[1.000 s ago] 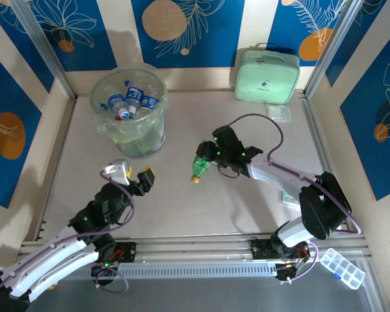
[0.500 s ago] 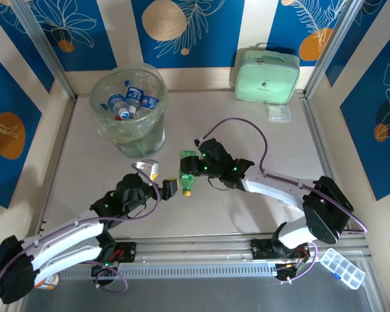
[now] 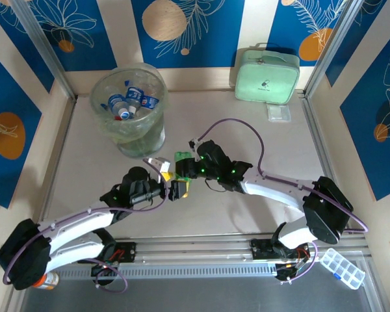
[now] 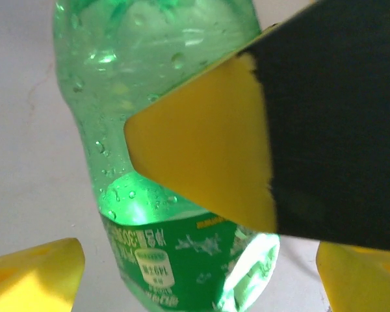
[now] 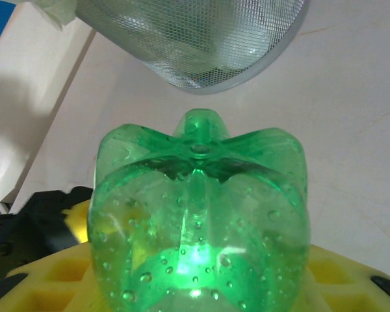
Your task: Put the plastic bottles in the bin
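- The right hand (image 3: 189, 170), at the middle of the overhead view, is clamped on a green plastic bottle (image 5: 198, 208) (its base faces that wrist's camera), apparently clear of the counter (image 3: 260, 143).
- The left hand (image 3: 168, 177) stands wide open, gripping nothing, with the bottle's labelled part between its fingers (image 4: 32, 276).
- If the right hand lets go before the left closes, the bottle would probably drop and roll.
- Both hands crowd one short bottle, so closing fingers may strike each other.
- The bin (image 3: 127, 136), upper left, already holds bottles; a skewed grip could miss its rim.
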